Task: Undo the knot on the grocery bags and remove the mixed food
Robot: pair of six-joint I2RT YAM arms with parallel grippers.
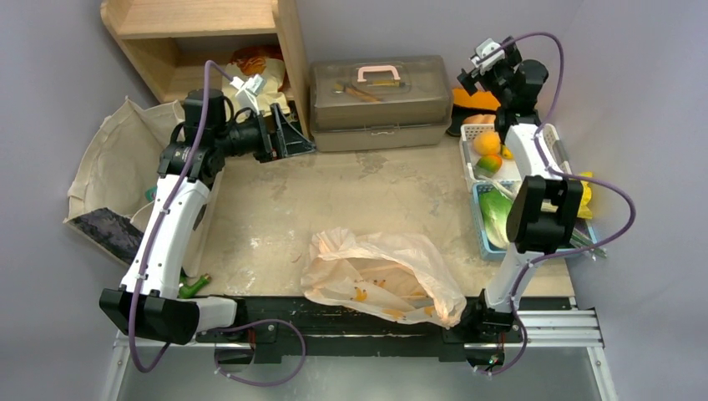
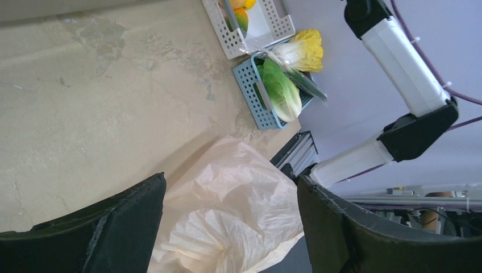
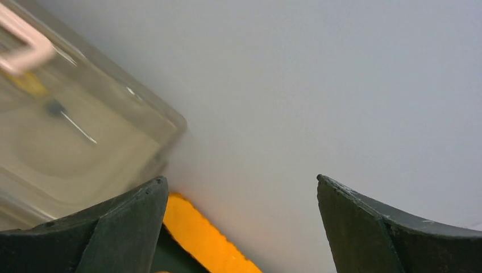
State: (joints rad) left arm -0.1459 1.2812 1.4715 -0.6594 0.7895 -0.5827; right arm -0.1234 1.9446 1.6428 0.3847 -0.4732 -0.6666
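Bag position: the grocery bags (image 1: 380, 276) lie crumpled and slack at the near middle of the bench (image 1: 334, 192), between the two arm bases, with orange print showing on the thin plastic. A small green item (image 1: 194, 286) lies at the near left, beside the left arm.

Mixed food (image 1: 498, 215) sits to the right, apart from the bag. A blue basket (image 2: 247, 94) holds a green leafy head (image 2: 281, 91), with a yellow leafy head (image 2: 307, 50) just beside it. Farther back, a white basket (image 1: 464, 159) holds round orange fruits (image 1: 487, 144).

Left tool (image 1: 292, 138) is at the far left, near the wooden shelf (image 1: 209, 33) and well apart from the bag. Its fingers (image 2: 131, 216) stand apart with nothing between them, and the bag shows in the gap from the wrist view.

A clear lidded box (image 1: 380, 100) with a pink handle stands at the far middle.

Right tool (image 1: 469, 77) is at the far right by the wall, beyond the white basket and farthest from the bag. Its fingers (image 3: 125, 222) are spread and hold nothing. An orange item (image 3: 199, 233) lies below it.
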